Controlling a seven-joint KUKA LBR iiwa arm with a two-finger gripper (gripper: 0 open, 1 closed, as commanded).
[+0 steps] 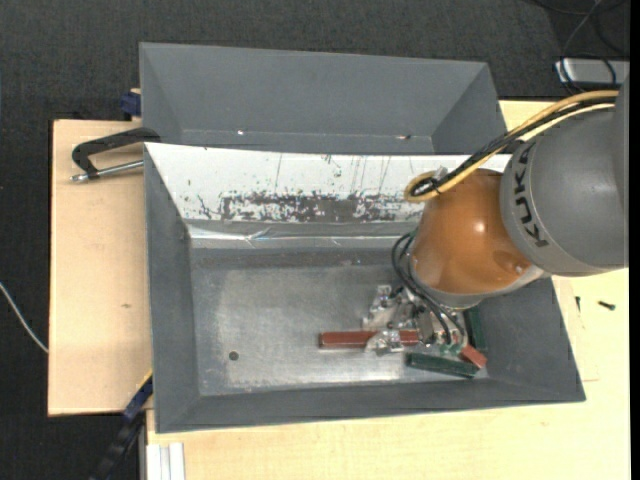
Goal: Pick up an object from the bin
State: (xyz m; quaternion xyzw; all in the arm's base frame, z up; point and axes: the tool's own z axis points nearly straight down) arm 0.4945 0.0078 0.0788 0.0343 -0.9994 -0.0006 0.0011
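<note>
- Gripper down low at the bin's four o'clock; open or clenched, I can't tell.
- Red bar lies flat, long axis nine-to-three, running from me toward nine.
- Green piece sits just beside me, at five.

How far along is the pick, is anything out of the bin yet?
Approach looks done: the gripper sits low over the bin floor, at the right end of a red-brown bar, with a dark green piece just beside. Bar and green piece both lie on the floor, so nothing is lifted. Left: a confirmed grip and the lift out.
</note>
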